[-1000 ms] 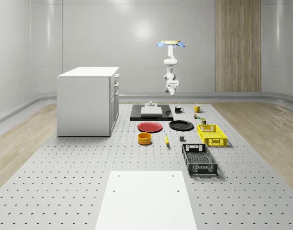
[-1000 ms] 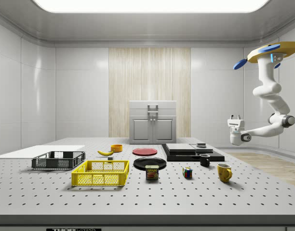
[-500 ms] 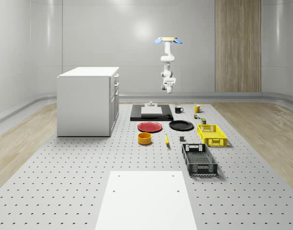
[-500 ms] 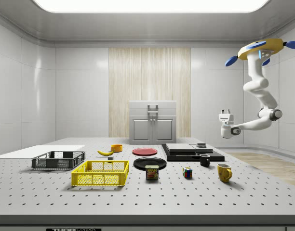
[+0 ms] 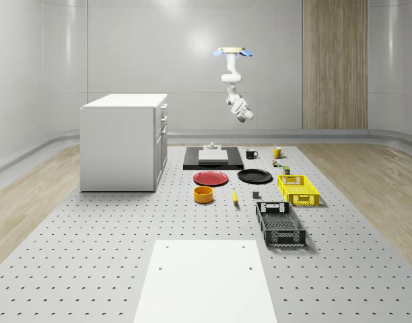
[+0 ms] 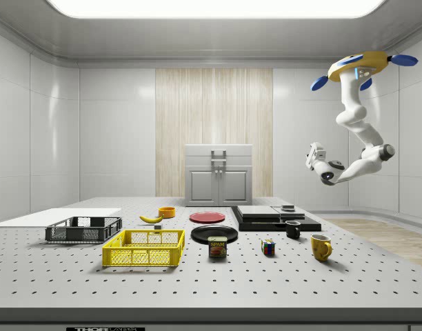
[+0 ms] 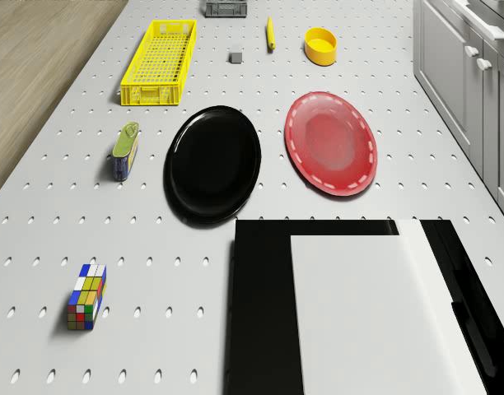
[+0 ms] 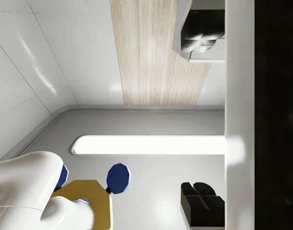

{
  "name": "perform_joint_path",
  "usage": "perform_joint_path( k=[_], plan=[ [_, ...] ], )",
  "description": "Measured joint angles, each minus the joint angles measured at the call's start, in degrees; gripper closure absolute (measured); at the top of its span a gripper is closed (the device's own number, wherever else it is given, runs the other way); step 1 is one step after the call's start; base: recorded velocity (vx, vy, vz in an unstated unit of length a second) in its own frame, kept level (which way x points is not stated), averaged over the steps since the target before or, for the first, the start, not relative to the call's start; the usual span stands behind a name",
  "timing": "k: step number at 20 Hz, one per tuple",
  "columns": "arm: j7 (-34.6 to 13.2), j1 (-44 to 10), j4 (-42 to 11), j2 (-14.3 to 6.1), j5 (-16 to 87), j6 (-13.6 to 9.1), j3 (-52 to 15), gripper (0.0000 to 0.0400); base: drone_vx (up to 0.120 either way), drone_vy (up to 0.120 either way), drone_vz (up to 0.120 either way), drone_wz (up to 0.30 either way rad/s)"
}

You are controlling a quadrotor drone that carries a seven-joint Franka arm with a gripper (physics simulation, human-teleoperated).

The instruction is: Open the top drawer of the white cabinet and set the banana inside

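Yellow banana [image 5: 234, 196], small and slim, lying flat on the perforated counter [image 5: 91, 229], just beside an orange bowl [image 5: 203, 194] and near a black crate [image 5: 279, 223]; also seen lengthwise from the drone [image 7: 269, 33]. White cabinet [image 5: 124, 142], boxy, standing upright at the whole-scene view's left of the counter, well apart from the banana. Top drawer [image 5: 163, 108] shut, flush with the front, handle visible.

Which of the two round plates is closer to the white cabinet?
The round red plate; the round black plate lies on its far side from the white cabinet.
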State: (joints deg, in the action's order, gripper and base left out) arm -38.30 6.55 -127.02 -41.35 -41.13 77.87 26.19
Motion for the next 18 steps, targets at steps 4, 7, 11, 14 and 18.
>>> perform_joint_path(
  k=[4,7,11,14,18],
  plan=[
    [1.8,3.6,-5.4,-1.2,-10.2,0.4,6.9,0.0,0.12,-0.12,0.12,0.0],
    [2.5,5.8,-7.8,-2.1,-14.0,1.0,10.0,0.0,0.12,-0.12,0.12,0.0],
    [2.7,8.2,-9.7,-3.3,-16.4,2.0,12.5,0.0,0.12,-0.12,0.12,0.0],
    [2.6,9.8,-10.5,-4.1,-17.1,2.9,13.9,0.0,0.12,-0.12,0.12,0.0],
    [2.3,11.6,-11.2,-5.3,-17.2,4.1,15.2,0.0,0.12,-0.12,0.12,0.0]
  ],
)
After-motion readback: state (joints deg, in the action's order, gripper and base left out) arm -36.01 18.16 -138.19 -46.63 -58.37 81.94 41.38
